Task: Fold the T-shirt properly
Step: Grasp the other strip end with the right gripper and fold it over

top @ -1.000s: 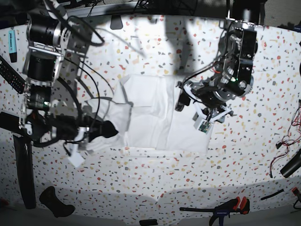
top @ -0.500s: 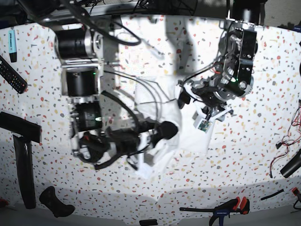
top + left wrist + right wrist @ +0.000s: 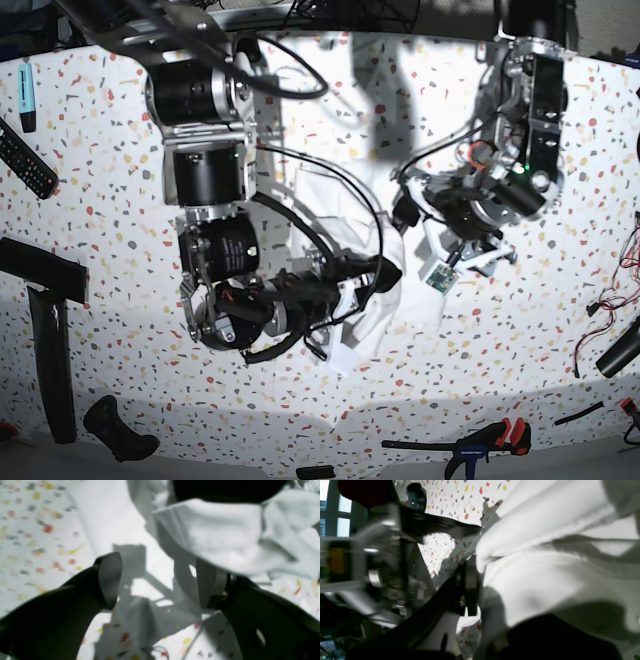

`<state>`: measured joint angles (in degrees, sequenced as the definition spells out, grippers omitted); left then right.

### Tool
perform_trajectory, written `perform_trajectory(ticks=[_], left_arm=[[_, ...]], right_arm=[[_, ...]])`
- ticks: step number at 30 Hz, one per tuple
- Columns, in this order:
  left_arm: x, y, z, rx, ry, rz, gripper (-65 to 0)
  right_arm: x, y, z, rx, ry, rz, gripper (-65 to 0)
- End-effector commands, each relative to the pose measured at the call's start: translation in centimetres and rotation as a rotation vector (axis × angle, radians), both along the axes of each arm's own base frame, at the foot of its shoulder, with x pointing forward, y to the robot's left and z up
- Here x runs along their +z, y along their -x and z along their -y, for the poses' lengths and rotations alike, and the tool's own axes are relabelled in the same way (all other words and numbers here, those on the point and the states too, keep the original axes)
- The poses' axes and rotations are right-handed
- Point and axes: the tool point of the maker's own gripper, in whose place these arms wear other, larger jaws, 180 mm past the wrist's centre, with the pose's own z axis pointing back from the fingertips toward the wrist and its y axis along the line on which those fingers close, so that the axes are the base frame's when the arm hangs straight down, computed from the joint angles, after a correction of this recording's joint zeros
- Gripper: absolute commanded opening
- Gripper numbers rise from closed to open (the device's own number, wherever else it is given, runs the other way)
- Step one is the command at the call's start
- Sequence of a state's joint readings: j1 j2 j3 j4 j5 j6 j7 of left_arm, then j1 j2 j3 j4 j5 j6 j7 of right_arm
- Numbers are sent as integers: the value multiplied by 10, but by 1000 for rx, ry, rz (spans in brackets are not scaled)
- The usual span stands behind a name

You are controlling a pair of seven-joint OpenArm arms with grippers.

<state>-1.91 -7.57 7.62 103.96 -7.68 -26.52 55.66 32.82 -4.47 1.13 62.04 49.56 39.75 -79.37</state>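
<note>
The T-shirt (image 3: 375, 325) lies in the middle of the speckled desk (image 3: 120, 390), under and between our two arms, and we judge it to be partly folded: it makes a compact shape with layers over one another, yet a loose fold stands raised at the right arm (image 3: 210, 180). Our right pincer (image 3: 385, 273) holds a bunched part of the cloth, while our left pincer (image 3: 160, 582) stands wide over a flat, shaded part, with nothing gripped between its fingers. We take the step in hand to be carrying this side across towards the left arm (image 3: 530, 130). What is left, as far as we can tell, is to lay that fold down, let go, and smooth and square the edges; whether another fold is needed we cannot tell, as the arms hide much of the cloth

Counting outward from it, we have one T-shirt, two arms and two pincers. Around them on the desk we count one remote control (image 3: 27, 158) and one light blue pen (image 3: 27, 95) on the right arm's side, one clamp (image 3: 470, 450) with red tips near the front edge, and one tangle of red wires (image 3: 605, 300) on the left arm's side
</note>
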Motion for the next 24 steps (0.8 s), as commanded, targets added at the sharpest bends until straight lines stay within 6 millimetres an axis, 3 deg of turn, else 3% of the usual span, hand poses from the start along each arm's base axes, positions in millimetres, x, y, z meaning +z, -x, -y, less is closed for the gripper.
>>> perform_trajectory(ticks=[1, 11, 15, 20, 22, 24], left_arm=[[20, -8, -1, -2, 4, 58, -201], [26, -15, -84, 209, -237, 81, -201], [26, -15, -97, 231, -267, 76, -201], [25, -14, -98, 233, -274, 70, -201], [25, -14, -98, 233, -273, 70, -201], [25, -14, -98, 233, -273, 71, -201]], right_arm=[[23, -10, -8, -2, -52, 58, -650], [21, -11, -26, -3, -23, 74, -650], [11, -15, -23, -20, 49, 90, -650], [13, -16, -26, -19, 43, 102, -643], [15, -15, -28, -17, 29, 101, -507], [27, -13, -35, -9, -47, 95, -418]])
